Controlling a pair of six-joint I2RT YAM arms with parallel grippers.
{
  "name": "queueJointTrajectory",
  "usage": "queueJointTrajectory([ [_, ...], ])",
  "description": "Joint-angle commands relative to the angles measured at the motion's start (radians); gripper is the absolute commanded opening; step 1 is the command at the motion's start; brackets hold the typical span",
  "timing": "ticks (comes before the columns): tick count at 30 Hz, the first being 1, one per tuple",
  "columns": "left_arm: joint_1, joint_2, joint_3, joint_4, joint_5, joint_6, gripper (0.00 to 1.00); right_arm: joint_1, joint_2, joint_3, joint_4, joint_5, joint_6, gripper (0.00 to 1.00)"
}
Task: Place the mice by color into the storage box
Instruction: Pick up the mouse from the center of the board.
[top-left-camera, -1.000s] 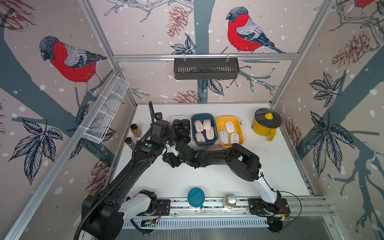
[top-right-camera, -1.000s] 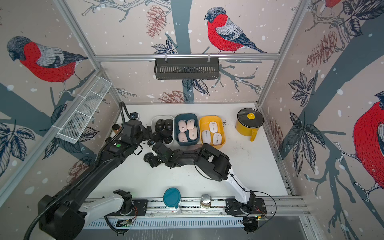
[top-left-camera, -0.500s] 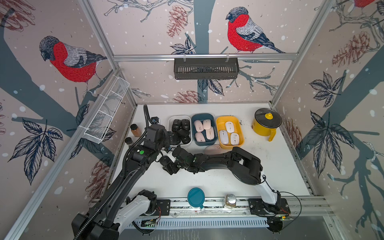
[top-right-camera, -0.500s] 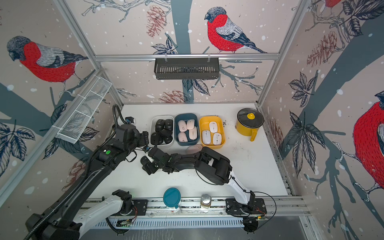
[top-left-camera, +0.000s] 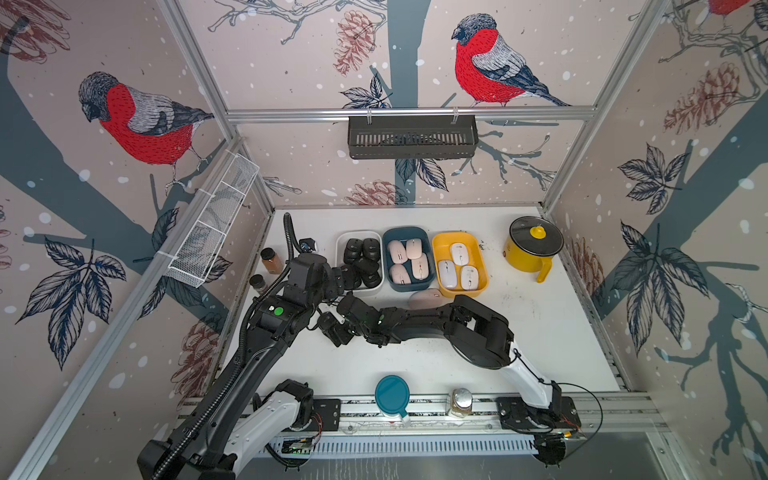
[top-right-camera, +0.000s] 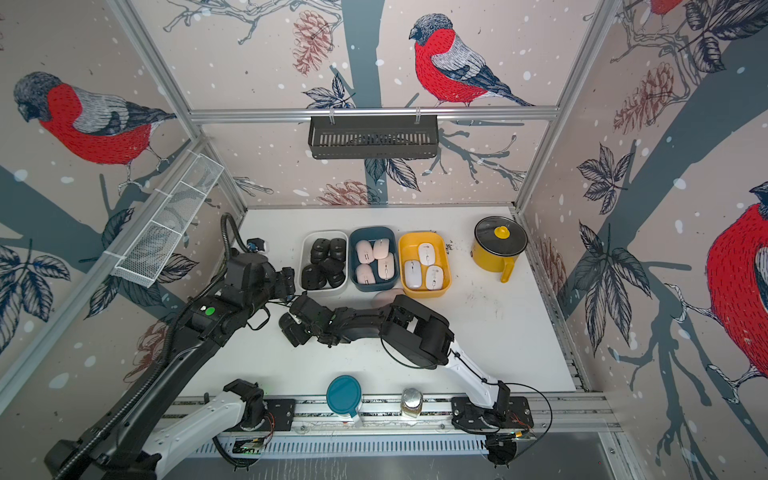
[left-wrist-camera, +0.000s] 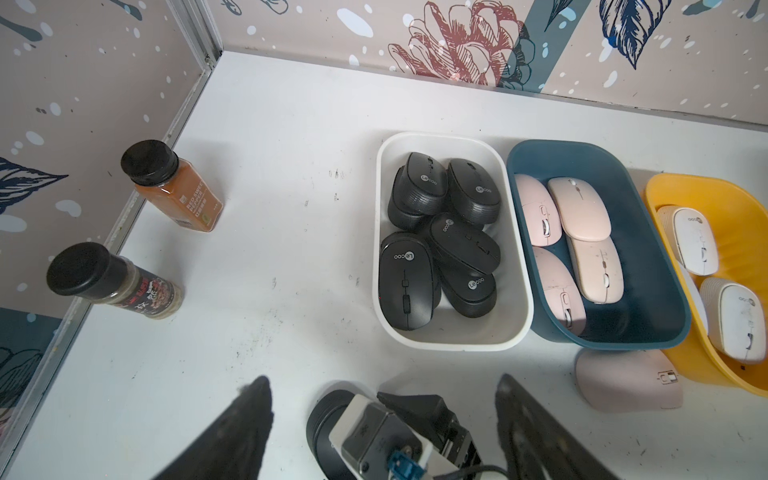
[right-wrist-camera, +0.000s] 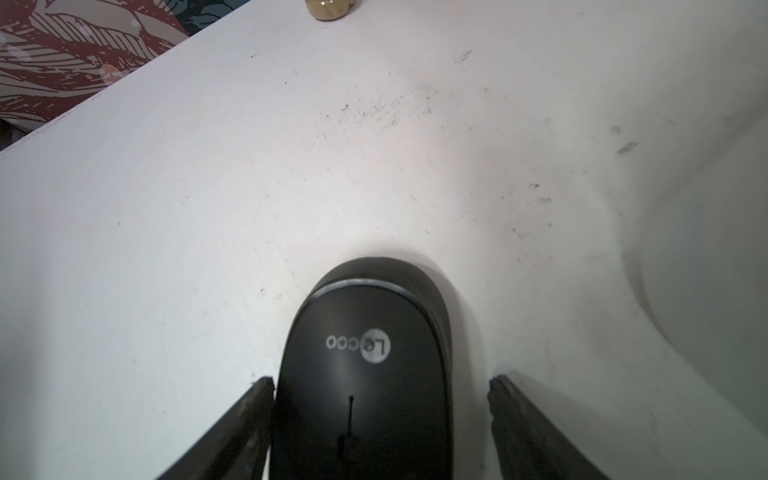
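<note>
A white bench (top-left-camera: 540, 332) is sitting inside walls papered with bullfinches, and three bins are standing in a row toward its 12 o'clock edge. The white bin (left-wrist-camera: 515, 266) is holding the black mice (left-wrist-camera: 409, 282) in a loose heap. The blue bin (left-wrist-camera: 660, 291) at its 3 o'clock is holding the pink mice (left-wrist-camera: 579, 208), and the yellow bin (left-wrist-camera: 715, 195) beyond is holding the white mice (left-wrist-camera: 696, 241). A loose pink mouse (left-wrist-camera: 627, 382) is lying on the bench just at 6 o'clock of the blue and yellow bins. The left end effector (left-wrist-camera: 383, 377) is hovering by the white bin's 7 o'clock corner, spread wide and grasping nothing. Further toward 6 o'clock, the right end effector (right-wrist-camera: 381, 379) is straddling a black mouse (right-wrist-camera: 365, 316) lying flat on the bench. One finger is touching its side and the other is standing clear, so it is released rather than clenched. Two spice jars (left-wrist-camera: 170, 187) are standing at the bench's 9 o'clock edge.
</note>
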Motion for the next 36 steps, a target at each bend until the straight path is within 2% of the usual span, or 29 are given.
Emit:
queueJointTrajectory([
  [1, 0.002, -0.007, -0.001, -0.030, -0.004, 0.002, 0.83, 0.010, 0.026, 0.032, -0.036, 0.027, -0.031, 0.81],
  [7, 0.002, -0.011, 0.000, -0.029, 0.003, 0.001, 0.83, 0.015, 0.062, 0.076, -0.065, 0.059, -0.031, 0.78],
  [17, 0.002, -0.005, -0.012, -0.002, 0.006, 0.000, 0.83, 0.010, -0.005, -0.019, -0.002, 0.040, 0.014, 0.58],
  [36, 0.002, 0.046, 0.034, 0.131, 0.000, -0.013, 0.83, -0.020, -0.340, -0.427, 0.204, 0.057, 0.181, 0.57],
])
